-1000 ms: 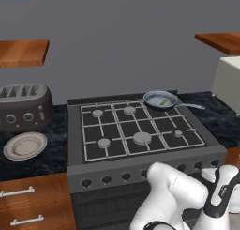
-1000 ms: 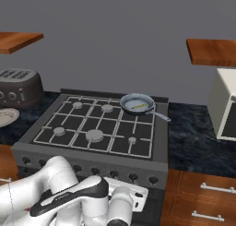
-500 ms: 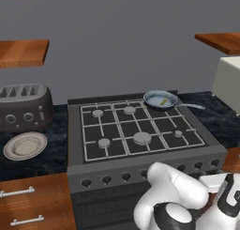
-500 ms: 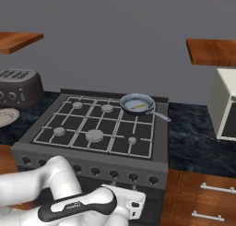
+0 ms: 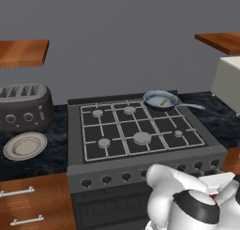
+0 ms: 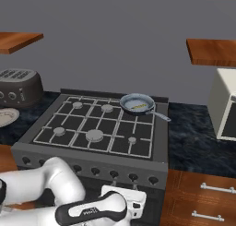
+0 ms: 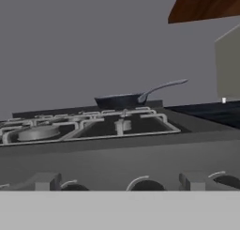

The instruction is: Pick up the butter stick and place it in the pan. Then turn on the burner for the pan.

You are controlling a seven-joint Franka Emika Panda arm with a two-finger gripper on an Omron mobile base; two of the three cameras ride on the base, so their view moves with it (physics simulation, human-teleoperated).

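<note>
Left base view takes in the toaster (image 5: 24, 107) and the cream plate (image 5: 25, 145) on the dark counter (image 5: 37, 163) at the left, then the stove (image 5: 140, 130), and at its back right burner the pan (image 5: 161, 100) with the butter stick (image 5: 164, 101) lying inside it. Right base view shows the same pan (image 6: 137, 103) and butter stick (image 6: 138, 106) from the other side, its handle pointing right, plus a white microwave (image 6: 226, 105) further right and the row of knobs (image 6: 114, 174) on the stove front. Hand view looks low across the stove edge, the pan (image 7: 119, 101) seen side-on and knobs (image 7: 146, 183) close below. Whether the gripper (image 6: 131, 203) is spread or pressed together I cannot tell. Grey wall and wooden shelves (image 5: 23, 53) stand behind.
</note>
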